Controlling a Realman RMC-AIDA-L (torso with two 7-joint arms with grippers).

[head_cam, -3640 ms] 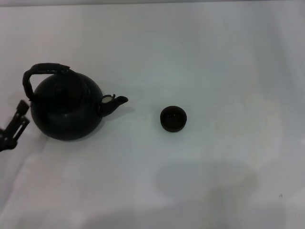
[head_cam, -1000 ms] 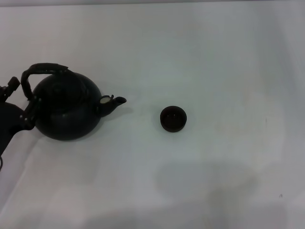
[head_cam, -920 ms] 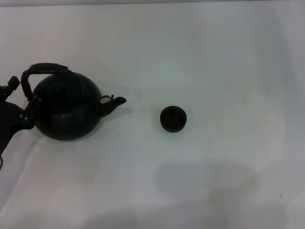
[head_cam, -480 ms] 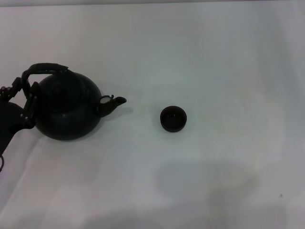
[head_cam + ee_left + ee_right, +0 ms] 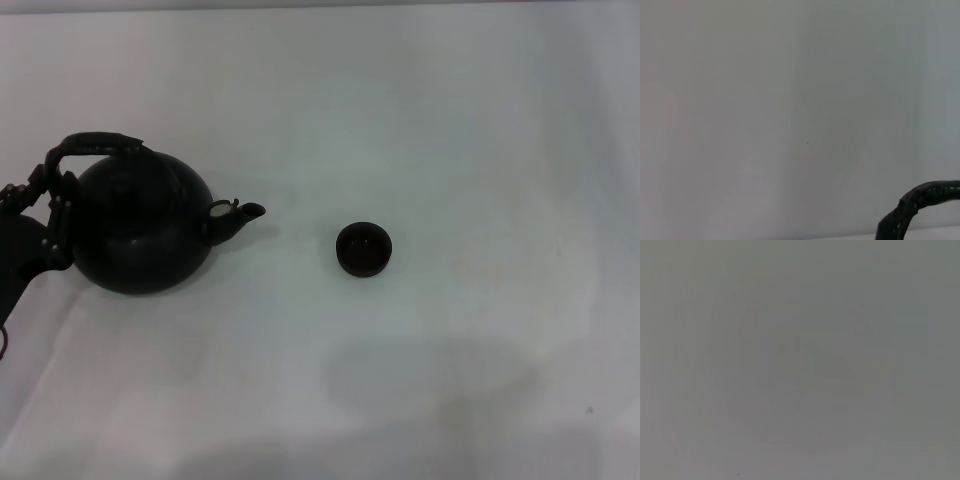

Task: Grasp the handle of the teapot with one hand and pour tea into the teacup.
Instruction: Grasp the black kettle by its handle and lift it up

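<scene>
Clearly we are at the grasp stage: the teapot [image 5: 140, 225] sits on the white table [image 5: 450, 120] at our left, its spout pointing toward the teacup [image 5: 363, 249], which stands well apart to the right and looks empty. Our left gripper [image 5: 45, 205] is at the far-left leg of the handle [image 5: 88, 145], with one finger [image 5: 60, 215] lying along the pot side of that leg and darker gripper parts on the outer side; the fingers seem to bracket the leg, but we cannot tell whether they are pressed onto it or merely beside it. Our left wrist view shows only a curved piece of the handle [image 5: 920, 207] at its edge, so it does not settle the matter. Our right gripper is not in sight. The main risk, as we judge it, is the hold itself: the grip is low on one side of the bail, off the pot's centre, so a lift could let the heavy pot swing or rotate in the fingers, and the rough, thin bar could slip. A second risk is the pour: the cup is small and light, so a swinging spout could miss it, spill onto the table, or knock it over.
</scene>
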